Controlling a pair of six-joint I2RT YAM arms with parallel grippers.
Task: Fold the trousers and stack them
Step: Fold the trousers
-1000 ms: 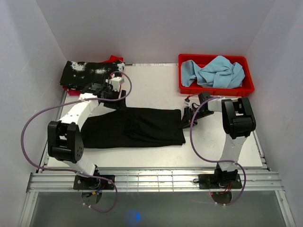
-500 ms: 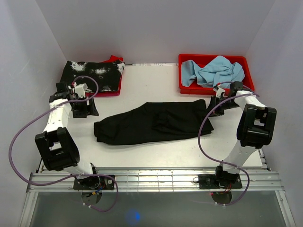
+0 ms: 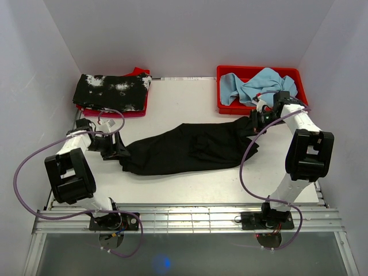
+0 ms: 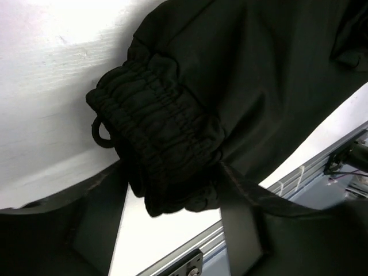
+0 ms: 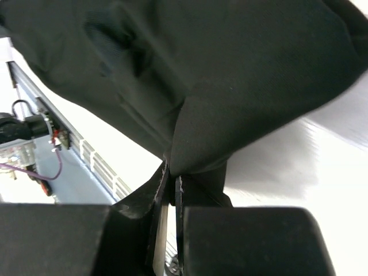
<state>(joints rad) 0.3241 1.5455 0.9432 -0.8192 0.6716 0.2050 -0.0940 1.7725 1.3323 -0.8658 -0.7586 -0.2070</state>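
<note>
Plain black soft-fabric trousers [image 3: 190, 150] lie stretched left to right across the middle of the white table [image 3: 190, 100]. Right gripper [image 3: 255, 122] is pinched tight on their right end. Left gripper [image 3: 119, 150] stands wide, with the elastic cuff [image 4: 161, 132] between its fingers. A red plastic bin [image 3: 230, 109] with a light blue cloth [image 3: 259, 86] sits back right. A black white-splotched garment [image 3: 112, 91] is back left.

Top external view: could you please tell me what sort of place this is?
Likely a robot laundry-folding cell: white walls around a table, trousers on it, a red bin of cloth.
</note>
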